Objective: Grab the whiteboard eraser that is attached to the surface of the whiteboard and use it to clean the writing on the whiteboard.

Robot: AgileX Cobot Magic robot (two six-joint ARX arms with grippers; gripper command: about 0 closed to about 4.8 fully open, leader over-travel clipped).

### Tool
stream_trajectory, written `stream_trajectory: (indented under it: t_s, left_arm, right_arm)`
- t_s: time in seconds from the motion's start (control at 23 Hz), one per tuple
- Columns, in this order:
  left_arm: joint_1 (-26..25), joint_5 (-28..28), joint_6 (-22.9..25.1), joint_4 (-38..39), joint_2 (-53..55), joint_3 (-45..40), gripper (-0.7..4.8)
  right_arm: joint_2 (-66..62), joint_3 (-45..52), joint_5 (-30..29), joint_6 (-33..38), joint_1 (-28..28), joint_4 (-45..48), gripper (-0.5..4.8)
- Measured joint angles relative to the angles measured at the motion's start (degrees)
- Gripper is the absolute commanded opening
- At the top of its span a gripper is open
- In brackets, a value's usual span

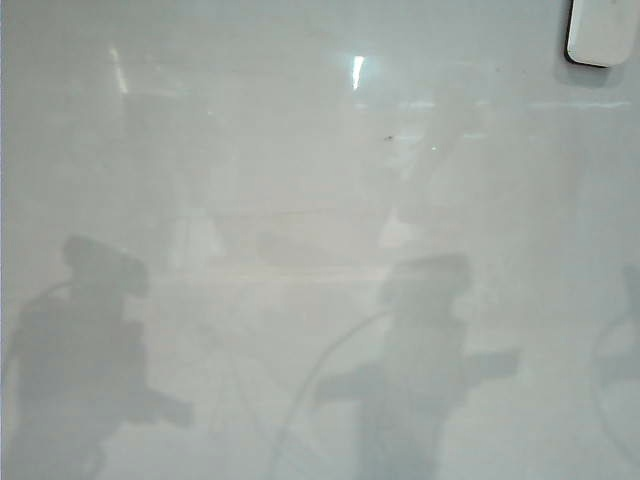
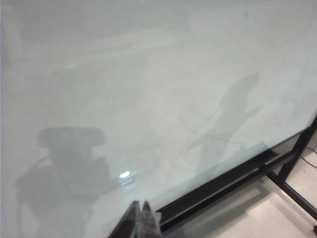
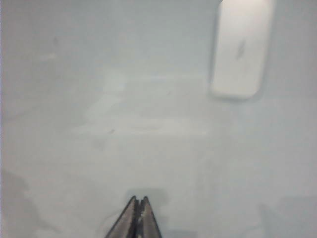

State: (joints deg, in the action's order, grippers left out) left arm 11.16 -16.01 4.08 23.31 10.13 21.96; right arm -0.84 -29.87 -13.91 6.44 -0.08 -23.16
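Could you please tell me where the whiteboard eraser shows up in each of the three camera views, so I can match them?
Exterior view: the whiteboard eraser sits in the top right corner, cut by the frame edge.
Left wrist view: not in it; only the shut left gripper over the whiteboard.
Right wrist view: upper right of the picture, ahead of the shut right gripper and apart from it.
Shared landmark: the glossy whiteboard surface.

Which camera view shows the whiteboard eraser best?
The right wrist view: the whiteboard eraser is large there, almost whole, beyond the shut right gripper. The exterior view shows only part of it, cut by the top right corner. The left wrist view does not show it.
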Motion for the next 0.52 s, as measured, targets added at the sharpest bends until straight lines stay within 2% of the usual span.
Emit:
stream_trajectory:
  t_s: [0.26, 0.52]
  left_arm:
    - [0.0, 1.3, 0.0, -1.2, 0.1, -6.5, -0.05]
    - [0.0, 2.2, 0.0, -2.5, 0.1, -12.2, -0.05]
  right_arm:
    - [0.4, 11.9, -1.4, 2.5, 0.0, 4.5, -0.06]
    - [0.4, 20.1, -1.4, 10.5, 0.0, 5.8, -0.06]
